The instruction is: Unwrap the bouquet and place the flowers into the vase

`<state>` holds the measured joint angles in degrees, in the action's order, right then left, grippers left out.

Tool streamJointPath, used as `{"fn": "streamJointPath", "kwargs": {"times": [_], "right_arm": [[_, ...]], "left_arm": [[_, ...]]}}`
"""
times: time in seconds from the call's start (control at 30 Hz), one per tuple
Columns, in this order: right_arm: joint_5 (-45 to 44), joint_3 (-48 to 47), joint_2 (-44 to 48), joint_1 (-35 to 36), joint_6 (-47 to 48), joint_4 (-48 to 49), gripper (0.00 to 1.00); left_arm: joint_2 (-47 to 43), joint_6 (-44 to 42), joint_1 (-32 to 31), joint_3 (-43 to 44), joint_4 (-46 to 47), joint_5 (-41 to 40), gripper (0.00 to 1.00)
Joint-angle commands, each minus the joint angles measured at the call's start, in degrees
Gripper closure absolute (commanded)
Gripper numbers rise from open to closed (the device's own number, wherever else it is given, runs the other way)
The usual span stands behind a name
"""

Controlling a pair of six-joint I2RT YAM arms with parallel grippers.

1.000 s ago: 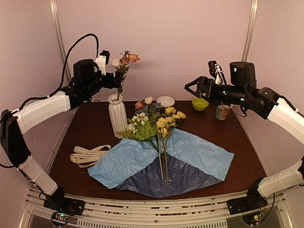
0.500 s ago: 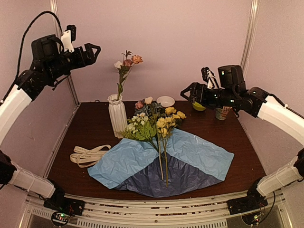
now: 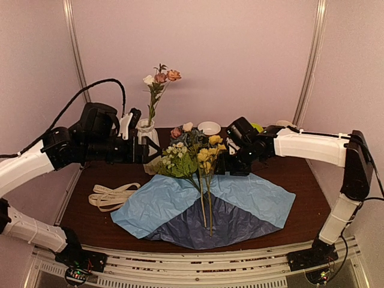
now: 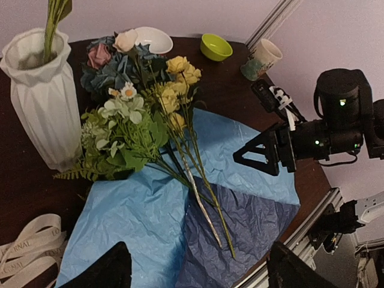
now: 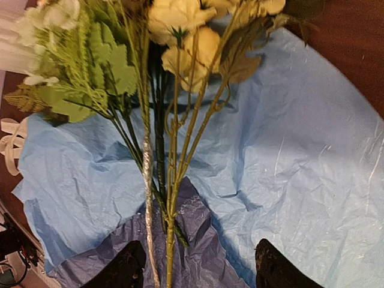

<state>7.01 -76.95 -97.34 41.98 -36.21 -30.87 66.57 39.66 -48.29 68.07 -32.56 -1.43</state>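
Unwrapping is done: the paper (image 3: 252,192) lies flat in the middle of the table (image 3: 300,174), ribbon (image 3: 111,195) by the left edge. I'm on the transfer now. The vase (image 4: 42,102) stands toward the back left with a few stems in it; the other flowers (image 3: 195,153) lie on the paper, heads toward the back edge. My right claw (image 5: 198,267) hangs over their stems, jaws wide, holding nothing. The left claw (image 4: 201,270), near the vase, is open and empty too. Next: lower the right and pinch one stem alone.
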Motion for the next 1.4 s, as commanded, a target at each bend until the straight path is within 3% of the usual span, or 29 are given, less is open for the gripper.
{"fn": "streamJointPath", "kwargs": {"times": [0.0,0.37,1.37], "right_arm": [[1.21,-2.86,-5.70,1.80,0.64,-3.63,0.40],[5.04,-6.21,-16.15,1.98,0.39,-0.25,0.57],[11.03,-9.26,-18.64,-1.87,-4.73,7.46,0.60]], "left_arm": [[-2.31,9.48,-2.42,-2.68,0.96,-1.68,0.21],[-7.42,15.79,-5.17,-5.76,-2.15,-5.15,0.26],[-7.00,16.14,-6.46,-4.00,-3.66,-6.02,0.31]]}}
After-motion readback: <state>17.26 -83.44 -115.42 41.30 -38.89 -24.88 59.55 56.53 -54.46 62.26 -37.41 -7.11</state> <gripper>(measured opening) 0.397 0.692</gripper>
